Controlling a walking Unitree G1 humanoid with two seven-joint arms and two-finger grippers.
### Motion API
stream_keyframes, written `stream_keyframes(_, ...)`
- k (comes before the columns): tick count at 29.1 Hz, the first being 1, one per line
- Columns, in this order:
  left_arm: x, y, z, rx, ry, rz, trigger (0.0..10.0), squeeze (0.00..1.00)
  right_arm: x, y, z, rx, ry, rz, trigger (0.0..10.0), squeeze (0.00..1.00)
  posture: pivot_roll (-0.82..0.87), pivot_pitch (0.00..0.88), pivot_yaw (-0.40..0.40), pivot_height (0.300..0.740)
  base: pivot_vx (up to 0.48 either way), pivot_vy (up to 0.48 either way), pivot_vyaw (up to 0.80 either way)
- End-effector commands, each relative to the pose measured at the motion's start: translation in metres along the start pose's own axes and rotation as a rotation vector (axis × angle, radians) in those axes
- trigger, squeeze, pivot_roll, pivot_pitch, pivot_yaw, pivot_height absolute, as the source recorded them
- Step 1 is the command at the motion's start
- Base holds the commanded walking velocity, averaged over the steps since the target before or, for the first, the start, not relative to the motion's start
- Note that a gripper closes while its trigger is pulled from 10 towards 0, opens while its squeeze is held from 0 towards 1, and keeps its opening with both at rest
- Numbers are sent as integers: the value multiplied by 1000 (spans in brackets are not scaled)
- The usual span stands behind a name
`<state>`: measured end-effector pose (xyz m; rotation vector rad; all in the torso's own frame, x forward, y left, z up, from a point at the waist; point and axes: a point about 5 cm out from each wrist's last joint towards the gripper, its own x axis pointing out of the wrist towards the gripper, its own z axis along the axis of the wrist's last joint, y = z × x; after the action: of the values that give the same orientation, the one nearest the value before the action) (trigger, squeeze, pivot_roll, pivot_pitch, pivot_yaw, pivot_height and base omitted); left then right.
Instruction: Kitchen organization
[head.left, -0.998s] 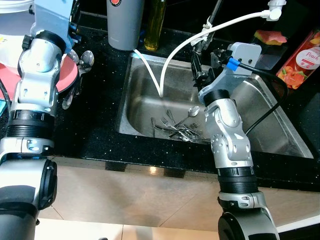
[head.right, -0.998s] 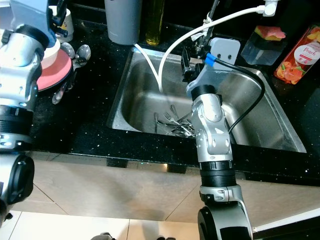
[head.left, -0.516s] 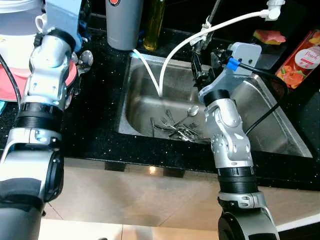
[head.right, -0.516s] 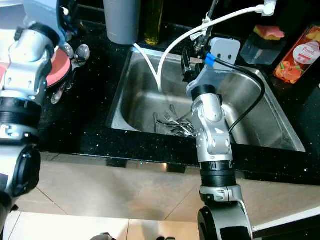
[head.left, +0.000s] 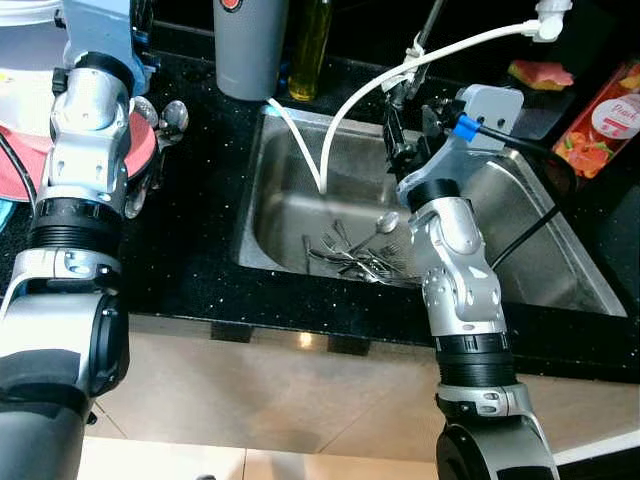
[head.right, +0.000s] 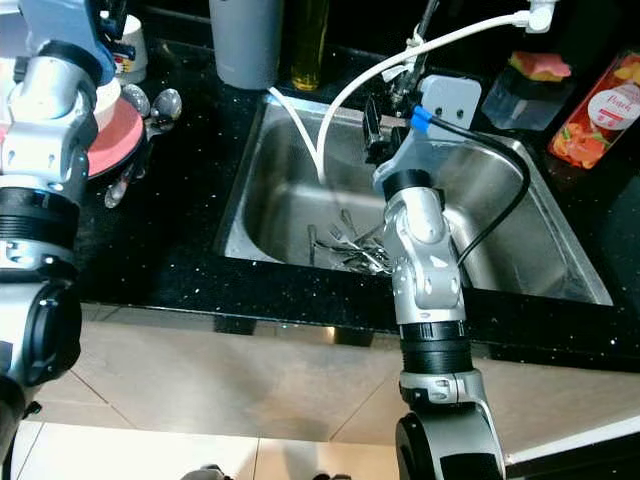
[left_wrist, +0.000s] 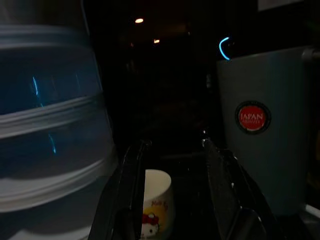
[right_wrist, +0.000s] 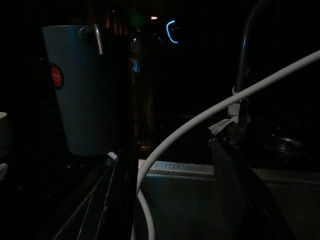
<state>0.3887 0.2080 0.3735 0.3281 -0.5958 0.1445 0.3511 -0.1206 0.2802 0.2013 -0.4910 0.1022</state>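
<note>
The left gripper (left_wrist: 172, 195), fingers apart, approaches the small cup (left_wrist: 156, 202) on the worktop (head.left: 190, 250); the right gripper (right_wrist: 175, 200), also apart, waits above the sink (head.left: 530, 250). Next, I think, comes closing on the cup.

A glossy black speckled stone desk (head.left: 190, 270) runs across the scene, with a rectangular stainless-steel sink basin (head.left: 545, 250) sunk into it toward 3 o'clock. Below its front edge lies a beige tiled floor (head.left: 300, 410) with pale grout lines, catching a small bright reflection of light. The far side at 12 o'clock falls into deep shadow.
</note>
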Motion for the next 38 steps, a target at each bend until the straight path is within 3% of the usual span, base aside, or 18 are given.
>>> stream_keyframes(1, -1, -14, -1, 2, -10, -39, 10000, 0, -2, -5, 1, -9, 0, -15, 10000, 0, 295, 99, -148, 740, 0, 0, 0)
stream_keyframes(3, -2, -15, -3, 53, -5, -37, 10000, 0, -2, -5, 1, -8, 1, -16, 10000, 0, 296, 98, -149, 740, 0, 0, 0)
stream_keyframes(14, -5, -16, -8, 52, 5, -76, 10000, 0, -2, -3, 0, -5, 1, -13, 10000, 0, 298, 96, -151, 740, 0, 0, 0)
stream_keyframes(21, -4, -16, -22, 29, 140, -8, 10000, 0, -2, -4, 0, -9, 2, -12, 10000, 0, 288, 96, -152, 740, 0, 0, 0)
stream_keyframes(28, -3, -12, -14, 84, 73, 14, 10000, 0, -2, -3, 1, -10, 1, -6, 10000, 0, 293, 88, -152, 740, 0, 0, 0)
stream_keyframes(35, -5, -15, -18, 90, 106, -14, 10000, 0, -1, -3, 1, -9, -4, -7, 10000, 0, 296, 82, -148, 740, 0, 0, 0)
stream_keyframes(38, -6, -21, -18, 187, 84, -67, 10000, 0, -1, -4, 2, -10, -7, -9, 10000, 0, 292, 77, -144, 740, 0, 0, 0)
